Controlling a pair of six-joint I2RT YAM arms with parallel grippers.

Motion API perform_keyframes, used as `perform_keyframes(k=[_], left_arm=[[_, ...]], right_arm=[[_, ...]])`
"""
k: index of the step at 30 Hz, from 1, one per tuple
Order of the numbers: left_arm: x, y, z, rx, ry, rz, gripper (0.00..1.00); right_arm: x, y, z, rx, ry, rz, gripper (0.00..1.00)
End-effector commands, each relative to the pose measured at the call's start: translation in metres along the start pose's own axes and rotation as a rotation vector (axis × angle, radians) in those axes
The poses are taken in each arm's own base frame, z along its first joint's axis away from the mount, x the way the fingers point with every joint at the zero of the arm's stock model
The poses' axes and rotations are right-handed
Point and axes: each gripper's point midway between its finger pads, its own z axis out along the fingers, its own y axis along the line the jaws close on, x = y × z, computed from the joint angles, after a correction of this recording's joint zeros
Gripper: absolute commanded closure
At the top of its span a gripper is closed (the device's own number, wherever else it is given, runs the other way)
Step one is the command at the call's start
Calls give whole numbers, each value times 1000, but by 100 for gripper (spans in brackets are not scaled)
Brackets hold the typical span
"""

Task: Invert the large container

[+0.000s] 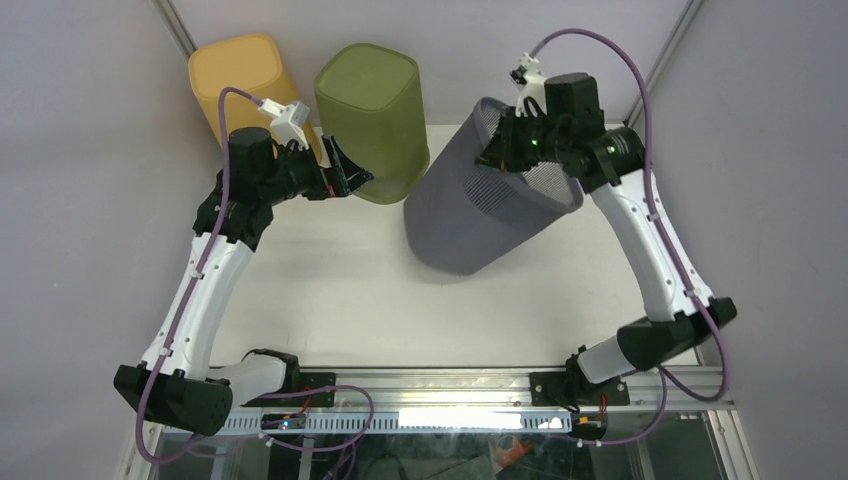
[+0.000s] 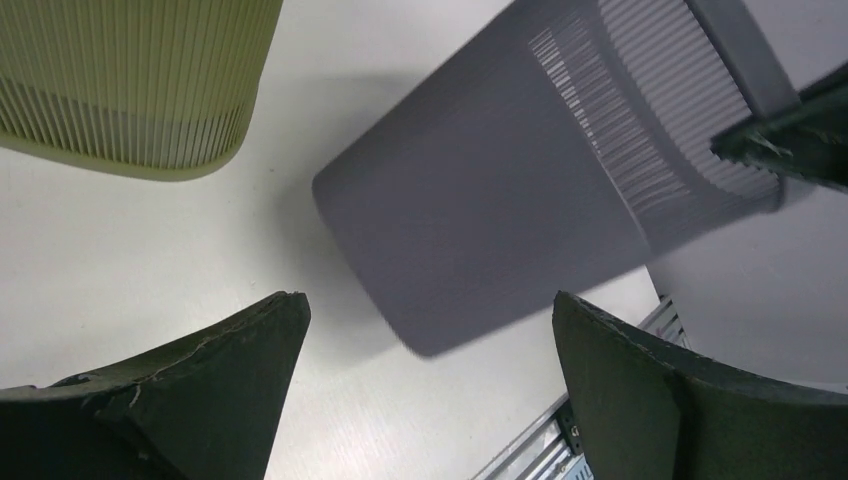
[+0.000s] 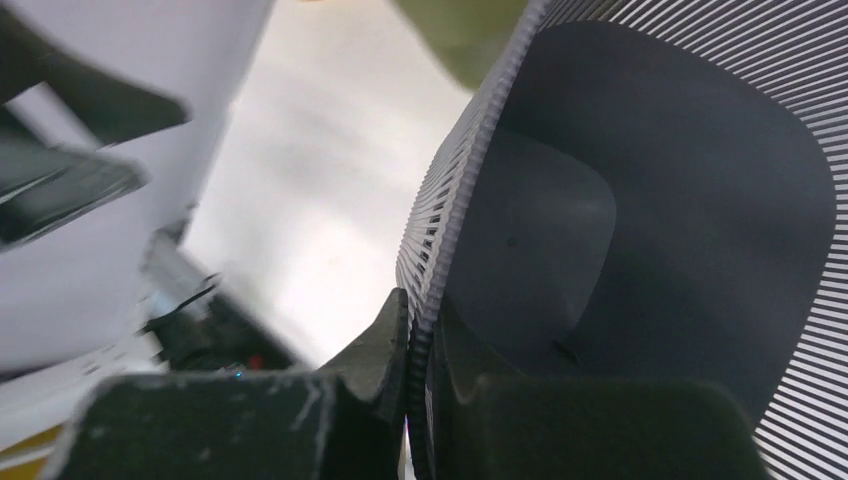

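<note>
Right gripper (image 1: 512, 140) was clamped on the tilted grey container (image 1: 480, 215) rim, left gripper (image 1: 347, 172) wide apart; I reckoned the flip needed a firm pinch and a slow roll.

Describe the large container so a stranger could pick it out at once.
Start at the white table, where three containers sit along the far side. The rightmost one is the grey container, its rim pinched by the right gripper. Unlike the green bin and orange bin, it is bigger and tilted.

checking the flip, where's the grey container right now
In the top view the grey container sits tilted right of centre, just right of the green container, its rim pinched by the right claw.
</note>
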Motion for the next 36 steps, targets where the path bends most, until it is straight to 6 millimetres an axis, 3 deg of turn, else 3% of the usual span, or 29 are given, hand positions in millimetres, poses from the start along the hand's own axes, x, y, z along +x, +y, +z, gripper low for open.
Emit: perform_keyframes(k=[1,5,8,14,17,19,22,26,31,36], left_arm=[[-4,-9,-14,27,-10,-1,1],[-8,-11,-15,32,-17,7,1],[-1,-11,-13,47,23,17,1],[2,-5,-15,13,34,20,1],[8,-3,-15,17,50,21,1],[14,2,-13,3,71,17,1],[17,6,-9,-6,87,-3,1],[22,8,-6,-10,101,-34,1],[34,7,-5,11,135,-82,1],[47,18,-2,-41,151,-161,1]], right_arm=[[-15,63,-40,-348,-123,97,100],[7,67,-35,-505,-84,208,100],[26,55,-26,-571,-52,300,100],[70,-9,-4,-390,29,342,100],[105,-52,13,-184,112,301,100],[116,-66,16,-111,140,291,99],[119,-77,15,-46,138,274,73],[120,-88,9,36,137,245,49],[122,-97,4,97,163,231,33],[100,-100,-8,150,102,199,26]])
